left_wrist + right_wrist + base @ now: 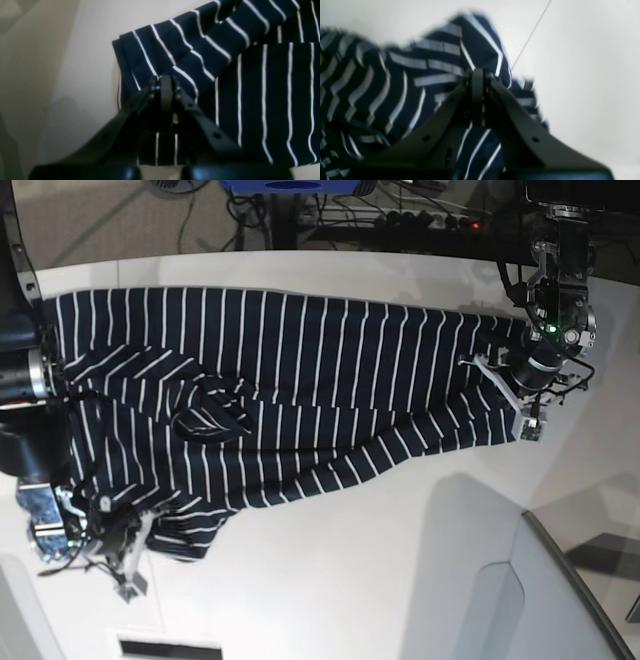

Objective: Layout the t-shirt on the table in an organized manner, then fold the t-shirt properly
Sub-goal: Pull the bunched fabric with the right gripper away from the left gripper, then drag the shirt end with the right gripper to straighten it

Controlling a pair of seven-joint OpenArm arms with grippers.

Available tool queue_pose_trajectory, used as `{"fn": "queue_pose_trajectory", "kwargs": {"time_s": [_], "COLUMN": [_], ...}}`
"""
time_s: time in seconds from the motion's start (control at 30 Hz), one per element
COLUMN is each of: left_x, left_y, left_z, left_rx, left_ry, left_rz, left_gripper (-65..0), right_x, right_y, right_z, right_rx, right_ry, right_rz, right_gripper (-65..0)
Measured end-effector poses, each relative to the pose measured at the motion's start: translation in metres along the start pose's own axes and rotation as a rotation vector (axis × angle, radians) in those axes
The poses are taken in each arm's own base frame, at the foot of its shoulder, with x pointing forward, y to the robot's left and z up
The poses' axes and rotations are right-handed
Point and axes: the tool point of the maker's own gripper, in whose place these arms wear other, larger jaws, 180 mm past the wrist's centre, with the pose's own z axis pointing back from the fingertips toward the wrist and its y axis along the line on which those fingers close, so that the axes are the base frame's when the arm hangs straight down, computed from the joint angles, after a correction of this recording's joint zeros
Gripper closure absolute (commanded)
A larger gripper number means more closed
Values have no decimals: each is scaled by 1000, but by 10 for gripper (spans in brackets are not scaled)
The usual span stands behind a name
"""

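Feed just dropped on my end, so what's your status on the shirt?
Left claw shut on the t-shirt. Right claw shut on it too. Shirt stretched across the table, lower half bunched. Nothing in the way.

t-shirt (pixel 290 380): I see it lying on the desk (pixel 400 580), spread lengthwise across the base view.
left claw (pixel 492 360): at the t-shirt's right end in my base view, on the cloth's edge.
right claw (pixel 125 532): at the t-shirt's lower-left corner.
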Motion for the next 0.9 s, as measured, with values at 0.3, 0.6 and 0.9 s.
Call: {"fn": "queue_pose_trajectory", "kwargs": {"time_s": [0.3, 0.6, 0.9], "left_x": [0, 0, 0], "left_y": [0, 1, 3], "left_z": [0, 0, 0], "left_rx": [0, 1, 4], "left_ry": [1, 1, 2], "left_rz": [0, -1, -6], "left_gripper": [0, 0, 0], "right_x": [-20, -67, -124], "right_y": [-7, 6, 9], "right_z": [6, 37, 72], "right_rx": [1, -58, -126], "right_ry": [66, 128, 212], "right_rz": [-110, -100, -136], "right_gripper": [-2, -2, -2]}}
